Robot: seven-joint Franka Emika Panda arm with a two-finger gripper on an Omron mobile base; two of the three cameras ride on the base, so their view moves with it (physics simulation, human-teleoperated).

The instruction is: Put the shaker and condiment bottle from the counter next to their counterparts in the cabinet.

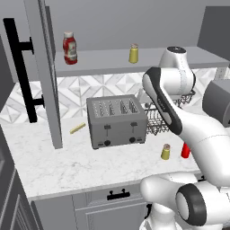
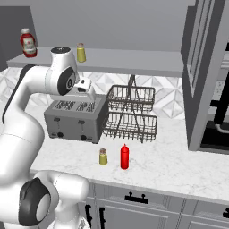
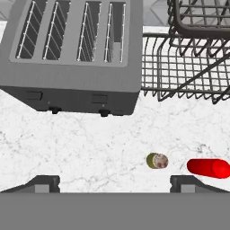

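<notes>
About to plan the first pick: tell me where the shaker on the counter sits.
The shaker stands on the counter near its front edge, just left of the red condiment bottle in the right base view, in front of the toaster.

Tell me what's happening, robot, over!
Claw open, high over counter. Shaker and red bottle upright, side by side, untouched. Toaster behind them, nothing blocking.

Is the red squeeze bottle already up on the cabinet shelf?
No, the red squeeze bottle stands on the marble counter beside the olive shaker, in front of the wire dish rack.
</notes>
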